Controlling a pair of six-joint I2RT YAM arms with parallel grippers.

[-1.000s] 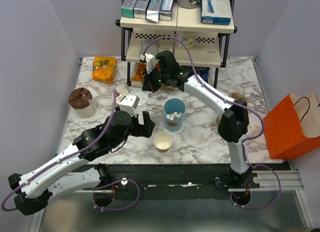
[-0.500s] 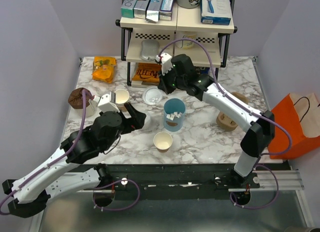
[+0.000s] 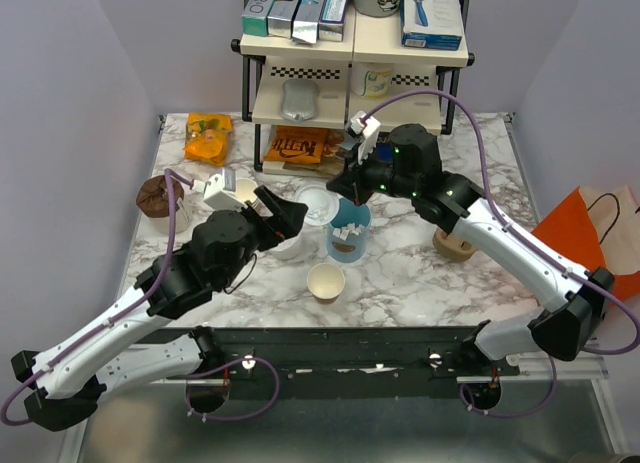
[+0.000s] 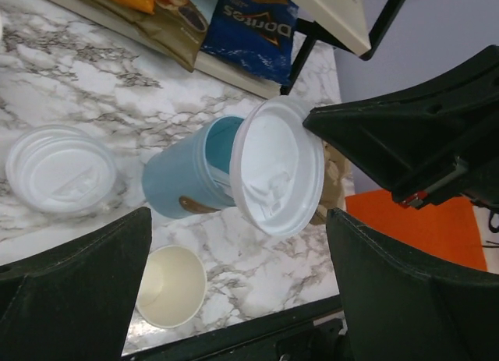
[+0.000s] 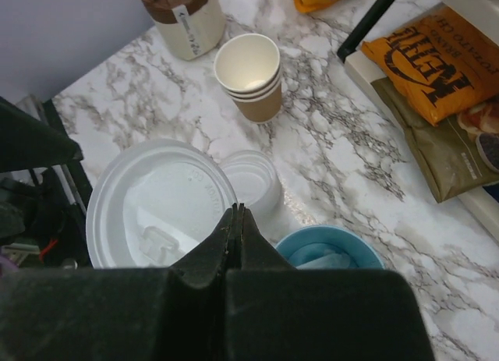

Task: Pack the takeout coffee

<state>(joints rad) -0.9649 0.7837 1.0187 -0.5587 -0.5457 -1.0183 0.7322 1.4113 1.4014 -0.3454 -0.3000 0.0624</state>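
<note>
Right claw (image 3: 345,188) first: clenched tight, its two fingers pinching the rim of the white lid (image 3: 318,205), which hangs off the tips, clear of the desk (image 3: 400,273). The right wrist view shows the jaws fully together on that rim, the lid (image 5: 160,205) spreading out to one side.

Just under the claw stands the blue cup (image 3: 349,231), white packets inside, and it is the wrong cup for this lid. Past it, toward the near edge of the desk, is the takeout coffee cup (image 3: 326,281): small, tan, upright, mouth open to the ceiling, no lid on it yet. From the right claw, the target lies nearer the arm bases and a little to the left, with the blue cup just beside that path.

Left claw (image 3: 287,221): spread wide and carrying nothing. Through its camera the held lid (image 4: 277,174) floats in front of the blue cup, with the tan cup (image 4: 171,287) low between its fingers. That puts the left claw a touch closer to the cup, ready to steady it, I'd say.

The cup's axis is vertical, so the lid needs to come level and centred over the mouth, then press down. A spare lid (image 4: 58,168) lies on the marble beside the blue cup. The orange bag (image 3: 590,233) waits well apart at the right edge.
</note>
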